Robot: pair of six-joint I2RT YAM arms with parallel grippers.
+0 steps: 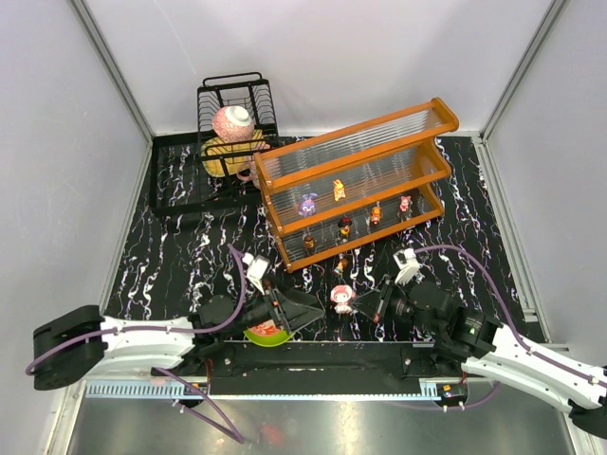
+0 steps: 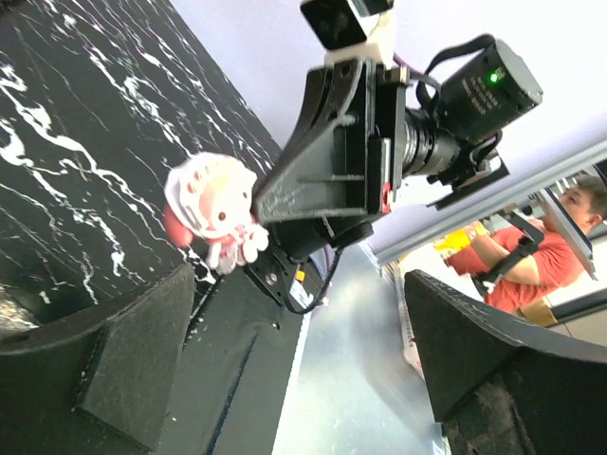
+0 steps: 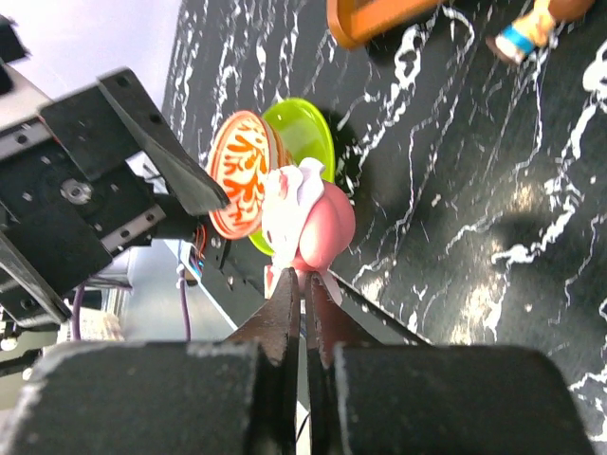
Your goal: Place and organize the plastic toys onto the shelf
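While the right gripper [image 3: 302, 277] is pressing its jaws shut, its tips are sitting right against the pink-and-white round plastic figurine [image 3: 308, 213] held above the black marbled table [image 1: 190, 256]. The left gripper [image 2: 294, 360] is facing it, jaws spread wide and empty, near the green-rimmed patterned bowl [image 3: 303, 133]. Other small plastic figurines [image 1: 307, 204] are standing on the orange-framed clear-panelled shelf [image 1: 356, 180] beyond.

You've got the shelf [image 1: 360, 140]: orange frame w/ clear ribbed panels, two tiers, upright, set at an angle on the table. Six figs stand inside: purple [image 1: 307, 205], yellow [image 1: 339, 191], pink [image 1: 406, 203], orange [image 1: 376, 214], and two dark brown [image 1: 344, 227] [image 1: 309, 243]. A small fig [image 1: 340, 265] sits on the table just in front. The pink-&-white round fig [image 1: 342, 299] is held up in the right gripper nearer you, apart from the shelf.
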